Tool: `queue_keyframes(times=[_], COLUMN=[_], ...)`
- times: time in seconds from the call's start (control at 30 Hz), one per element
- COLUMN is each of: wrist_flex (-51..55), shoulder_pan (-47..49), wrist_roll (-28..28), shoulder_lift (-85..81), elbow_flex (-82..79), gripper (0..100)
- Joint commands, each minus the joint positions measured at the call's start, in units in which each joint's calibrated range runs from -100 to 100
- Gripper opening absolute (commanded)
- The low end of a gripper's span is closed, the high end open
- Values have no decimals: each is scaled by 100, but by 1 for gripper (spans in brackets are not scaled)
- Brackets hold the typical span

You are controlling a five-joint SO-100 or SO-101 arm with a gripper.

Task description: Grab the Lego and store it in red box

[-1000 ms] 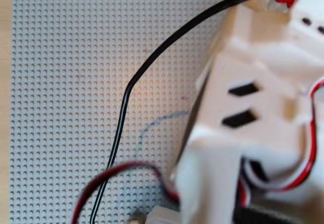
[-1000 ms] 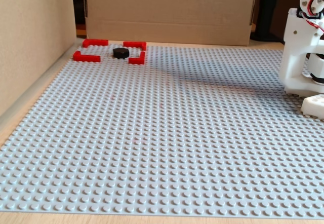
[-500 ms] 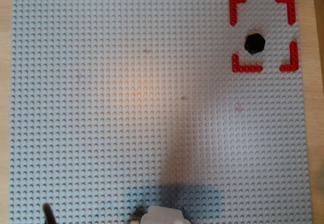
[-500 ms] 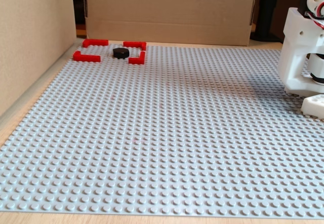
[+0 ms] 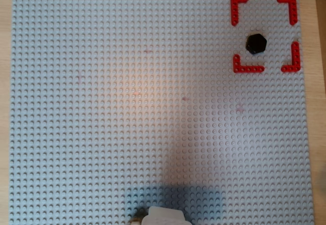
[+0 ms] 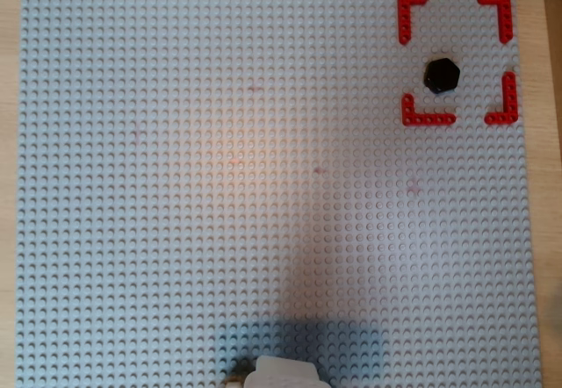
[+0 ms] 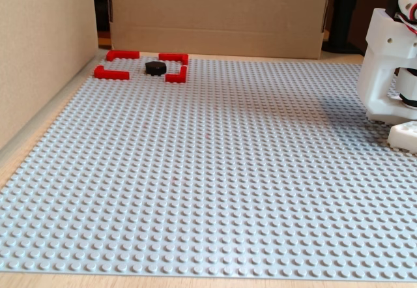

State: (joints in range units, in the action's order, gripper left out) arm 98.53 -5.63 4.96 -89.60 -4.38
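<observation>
- My claw is out of every view; I see only the arm's white base (image 7: 391,66) at the right edge of the fixed view, so I cannot tell its opening.
- The Lego (image 5: 256,43) lies free inside the red box (image 5: 238,4), near the lower left corner piece in both overhead views.
- It sits on the grey baseplate (image 5: 127,108), touching no red piece.
- I judge the storing done, since the piece sits within the outline.

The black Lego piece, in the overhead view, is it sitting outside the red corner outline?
No, the Lego lies inside the red box, near its lower left corner piece, apart from all four red corners.
</observation>
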Motion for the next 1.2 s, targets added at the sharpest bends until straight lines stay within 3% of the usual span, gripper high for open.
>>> queue_keyframes(times=[0.0, 0.4, 0.67, 1.17], wrist_flex=[42, 59, 59, 59], shoulder_pan=[39, 604, 627, 597], wrist_roll=[-27, -37, -37, -37], shoulder_lift=[-277, -701, -972, -980], elbow_flex=[-180, -289, -1880, -1862], gripper=[2, 2, 2, 2])
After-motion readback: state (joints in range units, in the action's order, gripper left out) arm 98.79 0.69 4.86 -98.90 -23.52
